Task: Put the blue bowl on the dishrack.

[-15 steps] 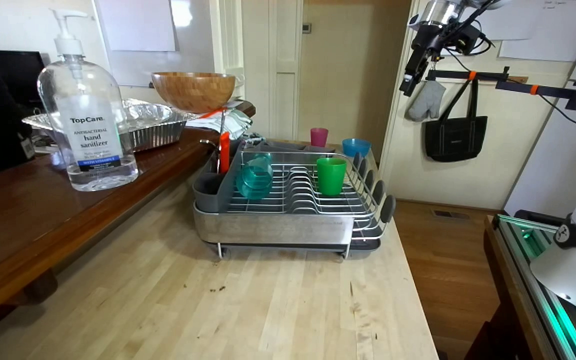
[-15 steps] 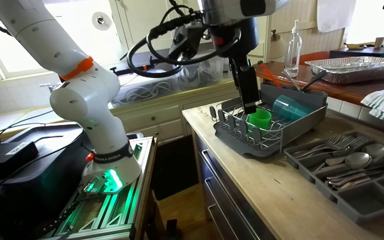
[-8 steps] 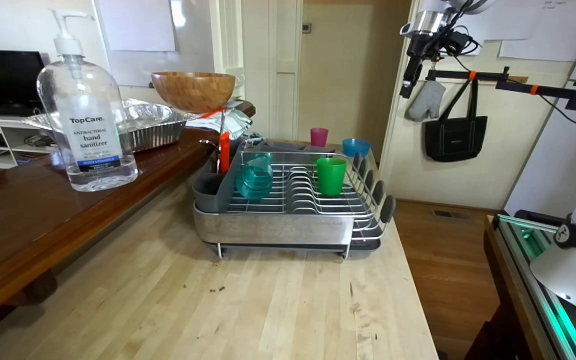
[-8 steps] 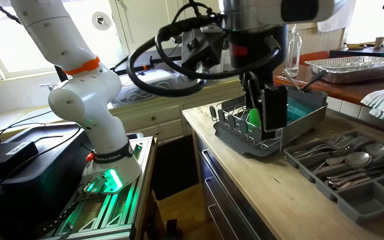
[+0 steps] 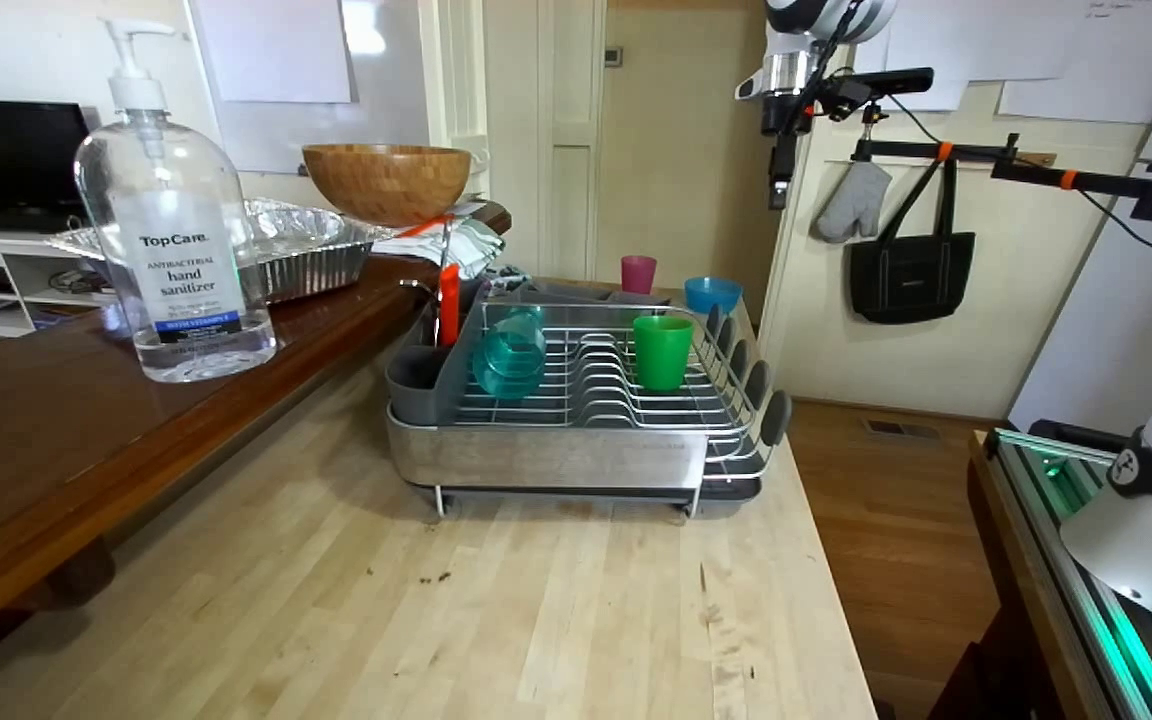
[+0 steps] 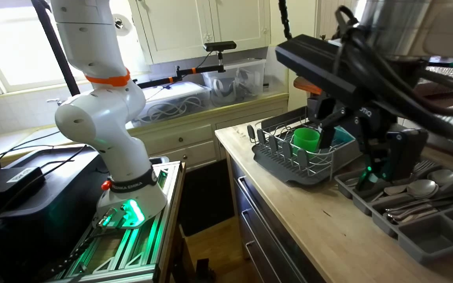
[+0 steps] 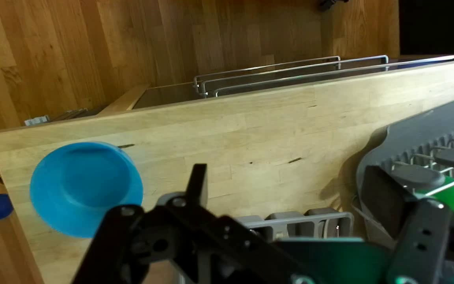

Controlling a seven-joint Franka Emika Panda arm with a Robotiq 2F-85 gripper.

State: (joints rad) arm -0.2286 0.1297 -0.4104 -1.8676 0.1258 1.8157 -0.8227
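The small sky-blue bowl (image 5: 712, 293) stands on the wooden counter behind the dishrack in an exterior view. In the wrist view the bowl (image 7: 87, 189) is upright at the left, near the counter's edge. In an exterior view the arm hides it. The silver wire dishrack (image 5: 556, 460) with its grey tray also shows in an exterior view (image 6: 289, 173) and at the right of the wrist view (image 7: 416, 130). My gripper (image 7: 290, 187) is open and empty, its fingers wide apart. It is high above the counter, between bowl and rack in the wrist view, touching neither.
A green cup (image 5: 663, 352) stands upright in the rack and a teal cup (image 5: 509, 355) lies on its side there. A pink cup (image 5: 638, 274) is behind the rack. A grey cutlery tray (image 6: 431, 253) stands beside the rack. A raised wooden ledge (image 5: 136, 440) runs alongside.
The arm has swung past the rack towards the cutlery tray side, and the wrist has turned. In an exterior view the gripper has moved left. The bowl and cups have not moved.
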